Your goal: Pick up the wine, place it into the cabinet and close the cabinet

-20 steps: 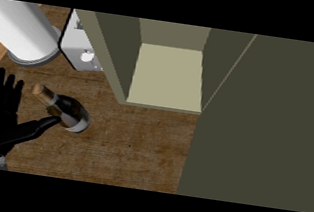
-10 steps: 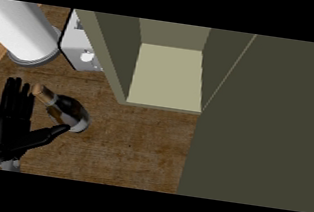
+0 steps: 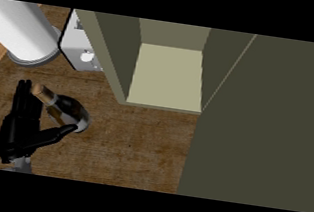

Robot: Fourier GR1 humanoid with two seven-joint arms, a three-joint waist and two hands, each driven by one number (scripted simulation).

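Fingers point(image 3: 21, 101) of the left hand point(image 3: 20, 132) stand straight beside the wine bottle point(image 3: 62, 109), thumb just touching it, nothing gripped yet. The hand has slid rightward over the last second, closing on the bottle at eight o'clock. Toward two o'clock the cabinet point(image 3: 165, 81) stands open, awaiting the bottle. The right hand is out of view.

Bare counter point(image 3: 125, 144) lies between wine point(image 3: 63, 107) and open cabinet point(image 3: 168, 79).
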